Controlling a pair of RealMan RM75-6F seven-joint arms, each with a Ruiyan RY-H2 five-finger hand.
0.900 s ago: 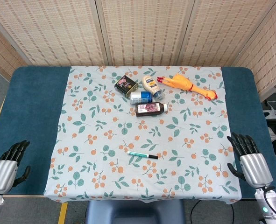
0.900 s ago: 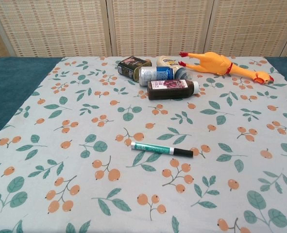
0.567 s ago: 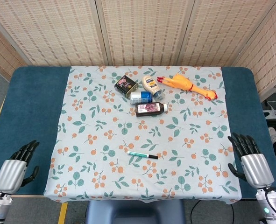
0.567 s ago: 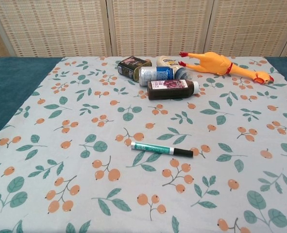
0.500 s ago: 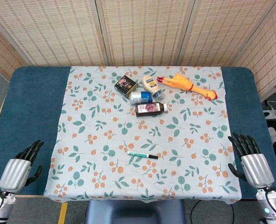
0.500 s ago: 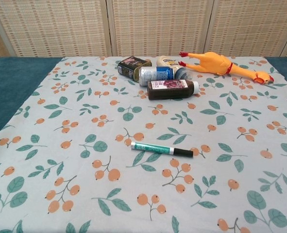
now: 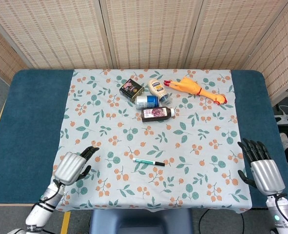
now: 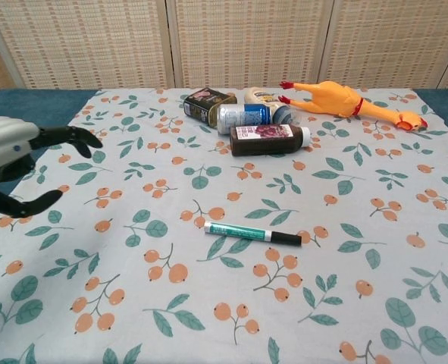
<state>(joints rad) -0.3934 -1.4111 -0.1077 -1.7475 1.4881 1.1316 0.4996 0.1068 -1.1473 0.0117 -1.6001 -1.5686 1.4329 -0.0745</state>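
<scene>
Head view: my left hand (image 7: pixel 73 165) hovers over the near-left part of the floral cloth (image 7: pixel 192 146), fingers spread, holding nothing, well left of the marker (image 7: pixel 149 161). My right hand (image 7: pixel 261 168) sits at the near-right edge of the table (image 7: pixel 29 112), fingers apart, empty. Marker lies flat at near centre. Looks like the reach step toward it; next move calls for carrying the left hand right and lowering it over the barrel. Far centre: tin (image 7: pixel 131 89), can (image 7: pixel 146 101), mayo bottle (image 7: pixel 156 87), dark bottle (image 7: pixel 157 113), all on their sides, contents not visible; rubber chicken (image 7: pixel 195 89) to their right.

Chest view: left hand (image 8: pixel 15 163) at the left edge, thumb and fingers wide apart, nothing between. Marker (image 8: pixel 252 233) centre, untouched. Right hand out of frame.
</scene>
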